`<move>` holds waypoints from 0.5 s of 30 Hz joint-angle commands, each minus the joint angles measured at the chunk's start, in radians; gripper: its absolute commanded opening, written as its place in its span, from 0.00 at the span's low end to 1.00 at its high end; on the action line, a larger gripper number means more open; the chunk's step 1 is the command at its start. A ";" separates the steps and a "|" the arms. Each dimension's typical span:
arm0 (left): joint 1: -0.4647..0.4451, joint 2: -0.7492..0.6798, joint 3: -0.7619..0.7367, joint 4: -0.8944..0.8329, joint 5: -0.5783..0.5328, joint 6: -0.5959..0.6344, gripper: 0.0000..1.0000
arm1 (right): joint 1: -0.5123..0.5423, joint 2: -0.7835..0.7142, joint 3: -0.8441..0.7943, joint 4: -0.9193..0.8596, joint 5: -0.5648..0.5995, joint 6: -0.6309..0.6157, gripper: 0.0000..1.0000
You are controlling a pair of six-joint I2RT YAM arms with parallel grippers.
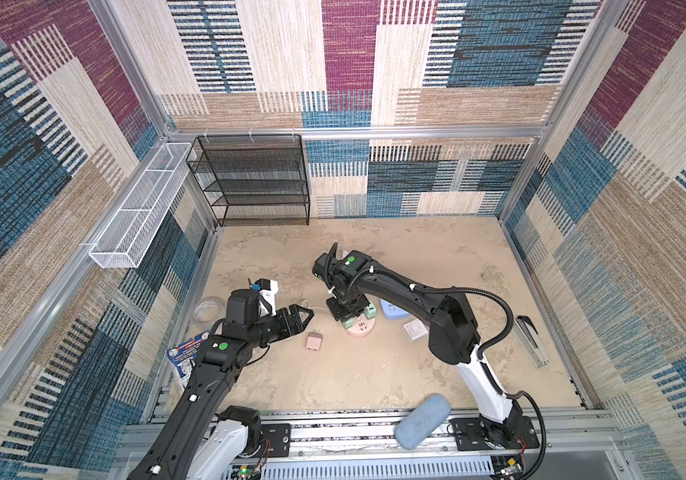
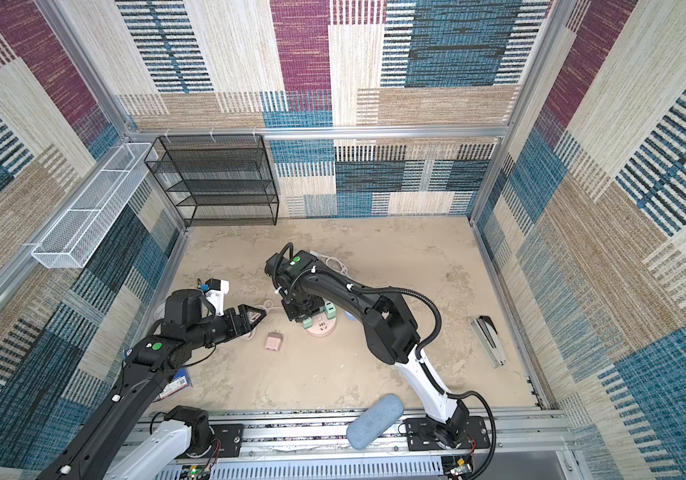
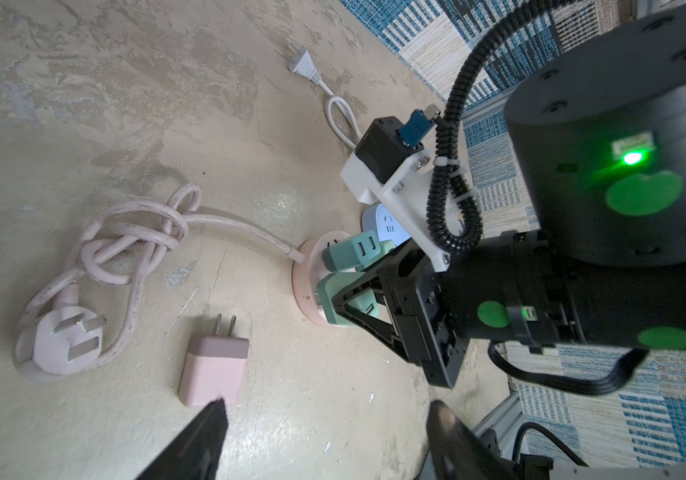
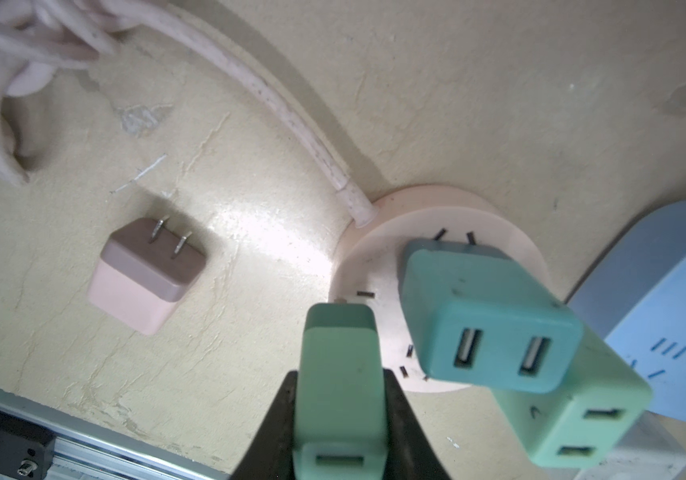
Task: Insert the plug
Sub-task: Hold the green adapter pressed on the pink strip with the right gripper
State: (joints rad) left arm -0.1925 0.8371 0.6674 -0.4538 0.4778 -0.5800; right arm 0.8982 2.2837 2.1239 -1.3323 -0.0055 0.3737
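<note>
My right gripper is shut on a light green plug, fingers on its two sides. The plug's front end is at the near rim of the round pink socket; I cannot tell whether its prongs are in a slot. A teal plug and another light green plug stand in that socket. In both top views the right gripper points down over the socket. A pink plug lies loose on the table. My left gripper hovers open just beside it, holding nothing.
The socket's pink cord is knotted, and its three-pin plug lies on the table. A blue socket sits close to the right of the pink one. A black mesh shelf, white wire basket, stapler, tape roll and blue-grey case line the edges.
</note>
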 commanded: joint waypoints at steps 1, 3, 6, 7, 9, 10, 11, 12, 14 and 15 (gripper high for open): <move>0.001 -0.003 0.000 0.011 0.008 -0.015 0.80 | 0.001 -0.014 -0.020 -0.005 0.046 0.029 0.00; 0.000 -0.003 0.000 0.011 0.008 -0.015 0.80 | -0.001 -0.023 -0.031 -0.007 0.060 0.033 0.00; 0.001 -0.003 -0.002 0.012 0.008 -0.014 0.80 | -0.003 -0.032 -0.050 -0.004 0.071 0.039 0.00; 0.001 -0.003 -0.001 0.012 0.008 -0.015 0.80 | -0.005 -0.032 -0.052 -0.006 0.075 0.040 0.00; 0.001 -0.004 0.000 0.009 0.008 -0.015 0.80 | -0.004 -0.035 -0.057 0.003 0.081 0.044 0.00; 0.001 -0.006 -0.001 0.009 0.006 -0.015 0.80 | -0.004 -0.035 -0.054 0.005 0.086 0.044 0.00; 0.001 -0.007 0.000 0.007 0.007 -0.014 0.80 | -0.004 -0.036 -0.052 0.010 0.092 0.046 0.00; 0.001 -0.007 -0.002 0.008 0.005 -0.015 0.80 | -0.004 -0.036 -0.049 0.017 0.093 0.047 0.00; 0.001 -0.007 -0.002 0.008 0.007 -0.015 0.80 | -0.004 -0.035 -0.041 0.025 0.079 0.044 0.00; 0.001 -0.007 -0.002 0.007 0.006 -0.015 0.80 | -0.004 -0.033 -0.038 0.027 0.077 0.044 0.00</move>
State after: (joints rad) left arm -0.1925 0.8310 0.6674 -0.4538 0.4774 -0.5800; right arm 0.8955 2.2513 2.0769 -1.3281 0.0563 0.4038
